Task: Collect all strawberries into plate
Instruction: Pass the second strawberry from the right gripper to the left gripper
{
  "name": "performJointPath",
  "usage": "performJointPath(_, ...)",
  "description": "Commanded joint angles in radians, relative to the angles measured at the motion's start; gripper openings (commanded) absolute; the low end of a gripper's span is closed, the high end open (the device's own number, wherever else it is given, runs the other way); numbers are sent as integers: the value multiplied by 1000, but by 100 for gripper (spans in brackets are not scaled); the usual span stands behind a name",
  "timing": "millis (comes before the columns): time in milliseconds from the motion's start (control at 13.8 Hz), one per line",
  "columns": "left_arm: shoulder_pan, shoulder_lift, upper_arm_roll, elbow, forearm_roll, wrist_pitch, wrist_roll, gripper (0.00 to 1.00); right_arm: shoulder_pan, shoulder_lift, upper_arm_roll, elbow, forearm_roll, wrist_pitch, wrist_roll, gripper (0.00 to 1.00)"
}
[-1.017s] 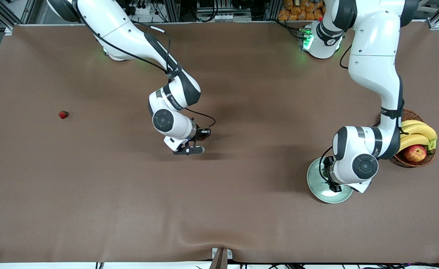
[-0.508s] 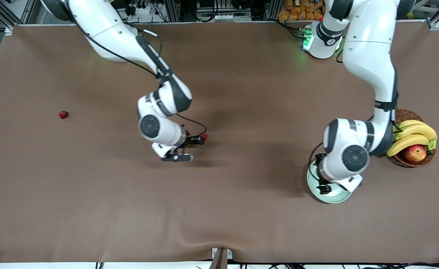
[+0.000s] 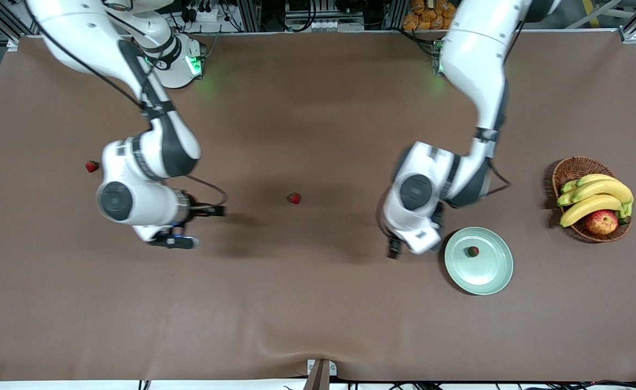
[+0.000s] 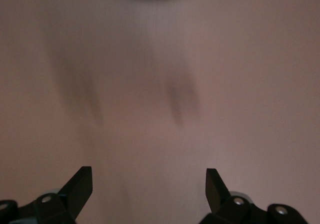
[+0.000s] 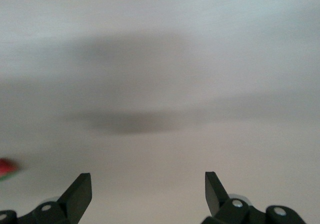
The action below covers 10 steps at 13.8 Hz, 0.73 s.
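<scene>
Plate [image 3: 491, 271] sits on the brown table [image 3: 318, 303], pale green, toward the left arm's end, near the fruit basket [image 3: 569, 169]. Left gripper [image 3: 395, 250] hangs just beside the plate's rim, mostly hidden under its own wrist; jaws spread wide, empty. Right gripper [image 3: 190, 226] hovers well away toward the right arm's end, jaws apart, empty. Strawberries: one on the plate [image 3: 473, 251], one mid-table [image 3: 294, 198], one farthest from the plate [image 3: 92, 166].

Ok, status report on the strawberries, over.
Left gripper open, empty, over table beside plate. Right gripper open, empty. One strawberry on plate, two on table: mid-table, right arm's end. Nothing in the way.
</scene>
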Motion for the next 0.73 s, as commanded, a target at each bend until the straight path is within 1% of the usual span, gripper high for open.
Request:
performJointPath(0, -91, 7, -4, 16, -9, 4, 1, 100, -124, -82, 16, -129, -119, -22, -129, 100)
performJointPath(145, -109, 37, -51, 69, -8, 12, 6, 100, -242, -92, 16, -181, -122, -41, -255, 100)
performJointPath(218, -119, 56, -85, 86, -3, 27, 8, 100, -283, -95, 16, -202, -124, -41, -312, 100)
performJointPath(291, -146, 73, -90, 89, 0, 59, 11, 100, -319, -96, 0, -216, -125, -41, -361, 100)
performJointPath(363, -171, 91, -90, 90, 0, 100, 12, 100, -339, -98, -26, -230, -125, -47, -410, 100)
performJointPath(508, -194, 123, -88, 90, 2, 175, 18, 100, -362, -99, -112, -258, -162, -48, -540, 100)
performJointPath(581, -198, 140, -88, 93, 2, 208, 21, 100, -374, -95, -140, -259, -173, -47, -609, 100)
performJointPath(654, -218, 151, -88, 93, 3, 237, 21, 100, -394, -93, -152, -261, -181, -47, -664, 100)
